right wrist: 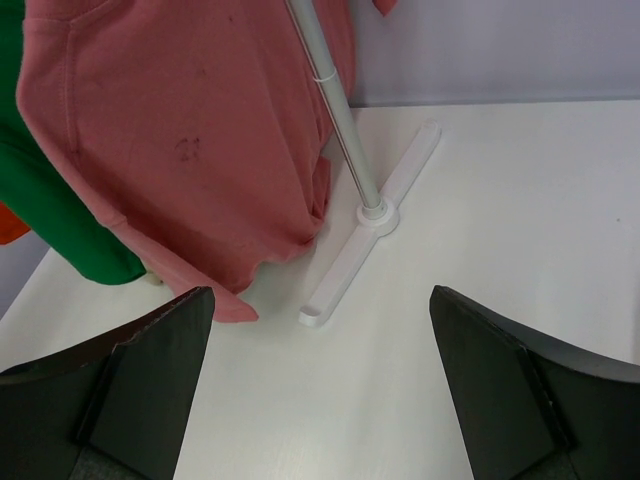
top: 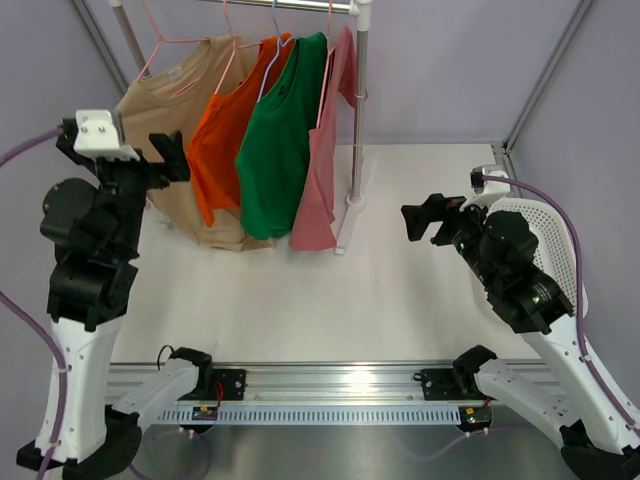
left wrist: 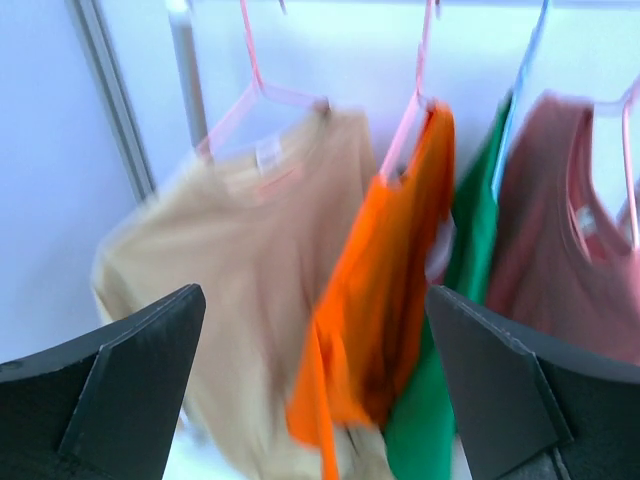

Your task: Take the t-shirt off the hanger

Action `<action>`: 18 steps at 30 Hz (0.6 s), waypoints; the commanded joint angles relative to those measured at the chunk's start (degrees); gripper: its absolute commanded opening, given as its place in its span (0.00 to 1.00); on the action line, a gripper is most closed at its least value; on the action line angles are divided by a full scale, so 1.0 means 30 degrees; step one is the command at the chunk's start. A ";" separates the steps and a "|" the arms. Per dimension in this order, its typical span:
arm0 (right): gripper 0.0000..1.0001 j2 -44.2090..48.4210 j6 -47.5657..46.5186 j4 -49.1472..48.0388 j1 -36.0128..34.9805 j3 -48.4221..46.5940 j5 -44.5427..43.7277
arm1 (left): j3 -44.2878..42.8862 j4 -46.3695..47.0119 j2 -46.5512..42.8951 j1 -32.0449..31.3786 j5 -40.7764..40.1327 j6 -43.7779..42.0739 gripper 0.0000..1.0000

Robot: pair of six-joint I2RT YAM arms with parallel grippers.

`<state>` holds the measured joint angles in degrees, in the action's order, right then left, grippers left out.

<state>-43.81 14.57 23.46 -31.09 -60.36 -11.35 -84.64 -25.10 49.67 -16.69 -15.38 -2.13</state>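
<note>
Several t-shirts hang on hangers from a rail: beige (top: 170, 100), orange (top: 225, 130), green (top: 285, 130) and pink (top: 325, 150). My left gripper (top: 172, 157) is open and empty, raised in front of the beige shirt's lower left. In the left wrist view, which is blurred, the beige shirt (left wrist: 250, 270) and orange shirt (left wrist: 385, 300) hang between my fingers (left wrist: 130, 370). My right gripper (top: 425, 220) is open and empty, right of the rack. In the right wrist view the pink shirt (right wrist: 190, 130) hangs ahead to the left.
The white rack pole (top: 360, 100) stands on a foot (top: 350, 215) on the white table; the foot also shows in the right wrist view (right wrist: 370, 230). A white perforated basket (top: 545, 230) sits at the right edge. Grey walls and frame bars enclose the cell.
</note>
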 commanded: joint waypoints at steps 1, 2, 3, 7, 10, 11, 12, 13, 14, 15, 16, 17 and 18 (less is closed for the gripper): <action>1.00 0.0248 -0.0197 0.0089 -0.0183 -0.1003 0.1031 | -0.3533 0.0137 0.2537 0.2271 0.3090 -0.1050 0.99; 0.99 0.0278 -0.0227 0.0118 -0.0154 -0.1091 0.1089 | -0.5835 -0.0068 0.4140 0.4108 0.4467 -0.0061 0.99; 1.00 0.0278 -0.0256 0.0118 -0.0183 -0.1150 0.1206 | -0.6990 -0.0331 0.4968 0.4823 0.6598 0.0384 0.99; 0.99 -0.0014 -0.0344 0.0702 -0.0154 -0.2113 0.1645 | -1.1476 -0.0539 0.8399 0.6705 0.9549 0.2611 0.99; 0.99 -0.0103 -0.0344 0.0937 -0.0154 -0.2642 0.2259 | -1.3356 0.0046 1.0246 0.6705 0.9813 0.2850 0.99; 1.00 -0.0103 -0.0315 0.1026 -0.0154 -0.2818 0.2638 | -1.3794 0.0221 1.0598 0.6734 0.9552 0.2588 0.99; 0.99 -0.0103 -0.0315 0.1201 -0.0154 -0.2936 0.2729 | -1.3856 0.0687 1.0863 0.6734 0.9462 0.2440 0.99; 0.99 -0.0190 -0.0373 0.1318 -0.0183 -0.3227 0.2875 | -1.3886 0.0953 1.1445 0.6850 0.9606 0.2352 0.99; 1.00 -0.0220 -0.0402 0.1406 -0.0183 -0.3404 0.3022 | -1.3915 0.1216 1.1712 0.7171 1.0217 0.2322 0.99; 0.99 -0.0278 -0.0461 0.1639 -0.0183 -0.3580 0.3052 | -1.3915 0.1770 1.1976 0.7406 1.0745 0.2351 0.99; 1.00 -0.0453 -0.0548 0.1700 -0.0183 -0.3930 0.3168 | -1.3799 0.2269 1.2414 0.7669 1.1388 0.2409 0.99; 0.99 -0.0571 -0.0665 0.1787 -0.0183 -0.4107 0.3344 | -1.3479 0.2854 1.2534 0.8136 1.2758 0.2497 0.99; 0.99 -0.0659 -0.0840 0.1933 -0.0183 -0.4283 0.3374 | -1.3041 0.4310 1.2506 0.8257 1.2859 0.2468 0.98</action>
<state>-45.19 14.04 27.55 -31.09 -69.91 -3.92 -123.96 -21.54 86.83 5.96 15.31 4.49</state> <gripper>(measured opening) 0.993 0.987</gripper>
